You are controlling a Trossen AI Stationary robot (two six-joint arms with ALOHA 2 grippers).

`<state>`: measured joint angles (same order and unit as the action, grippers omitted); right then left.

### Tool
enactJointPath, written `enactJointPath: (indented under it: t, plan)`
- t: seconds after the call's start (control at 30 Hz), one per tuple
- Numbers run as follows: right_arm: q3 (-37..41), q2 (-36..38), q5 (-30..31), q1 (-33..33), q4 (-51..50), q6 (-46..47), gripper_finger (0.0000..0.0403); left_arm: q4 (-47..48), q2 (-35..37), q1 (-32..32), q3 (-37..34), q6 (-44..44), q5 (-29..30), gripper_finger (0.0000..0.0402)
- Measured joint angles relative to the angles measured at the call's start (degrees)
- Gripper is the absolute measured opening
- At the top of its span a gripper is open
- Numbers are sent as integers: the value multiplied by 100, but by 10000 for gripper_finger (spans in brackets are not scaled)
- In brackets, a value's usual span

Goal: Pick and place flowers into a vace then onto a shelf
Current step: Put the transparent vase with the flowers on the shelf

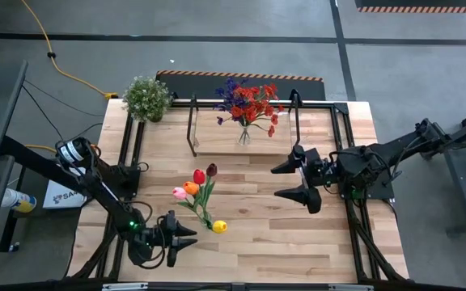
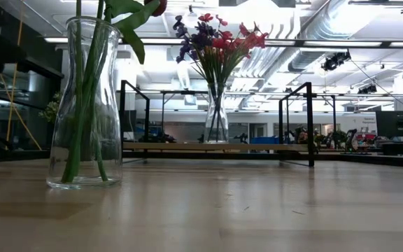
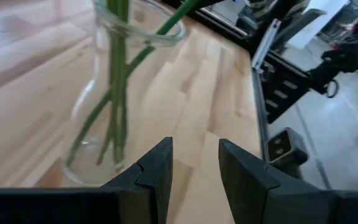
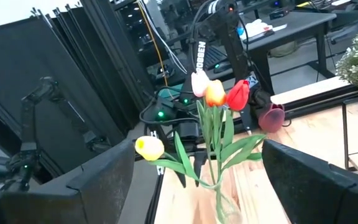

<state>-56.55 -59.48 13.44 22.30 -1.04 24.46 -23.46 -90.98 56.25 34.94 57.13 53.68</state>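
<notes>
- Lower left of the high view: the left gripper [image 1: 191, 236] sits at the table's front edge, its fingers partly apart with bare wood between them, clamped on nothing. In its wrist view the glass vase [image 3: 114, 93] stands just beyond the fingertips, off to one side of the gap rather than inside it.
- Centre of the high view: the tulip vase [image 1: 206, 220] stands upright just right of the left gripper. Its tulips [image 1: 196, 184] fan toward the upper left, with a yellow tulip [image 1: 220, 226] drooping low to the right.
- Right of centre: the right gripper [image 1: 294, 181] faces left toward the tulips with its fingers spread wide, holding nothing. The vase lies well apart from it, so the left arm looks nearer.
- Upper centre: the shelf [image 1: 217, 145] already carries a second vase of red and purple sprays [image 1: 249, 103], leaving bare board to its left.
- Judgement: the tulip vase's long axis is vertical, so a level side grasp at the neck suits, then a carry up the frame.
</notes>
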Motion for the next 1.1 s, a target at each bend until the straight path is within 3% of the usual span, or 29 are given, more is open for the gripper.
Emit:
enactJointPath:
  t: [0.83, 1.1]
  plan:
    - [-1, 0, 32, 31, -7, -50, 337, 91, 0, 0, -2, -29, 6, 163]
    - [1, 0, 32, 31, -11, 32, 337, 243, 0, -2, -2, 442, 46, 163]
